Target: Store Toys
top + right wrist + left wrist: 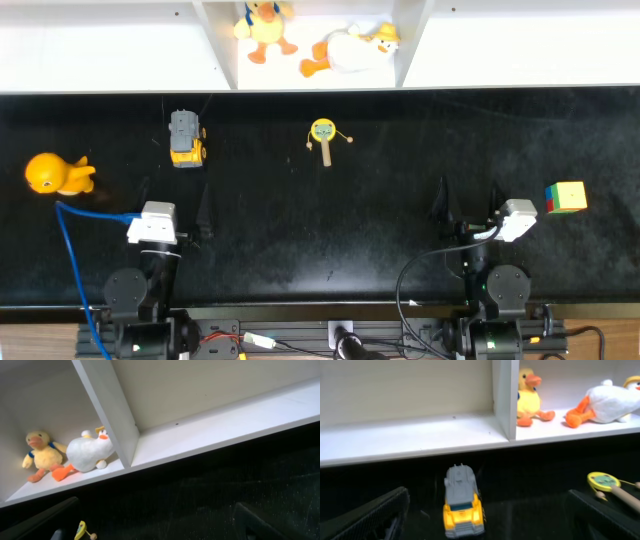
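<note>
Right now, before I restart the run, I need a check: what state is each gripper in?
Left gripper: open, holding nothing.
Right gripper: open, holding nothing.

Worktop [300, 230]: black and scuffed, spanning the scene left to right.
Blue cable [95, 213]: trailing down the near left.
Black cable [408, 270]: looping at near right.

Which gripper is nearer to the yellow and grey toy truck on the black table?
Left. The left gripper sits just short of the toy truck, which lies straight ahead of it. The right gripper stands far off on the right side.
</note>
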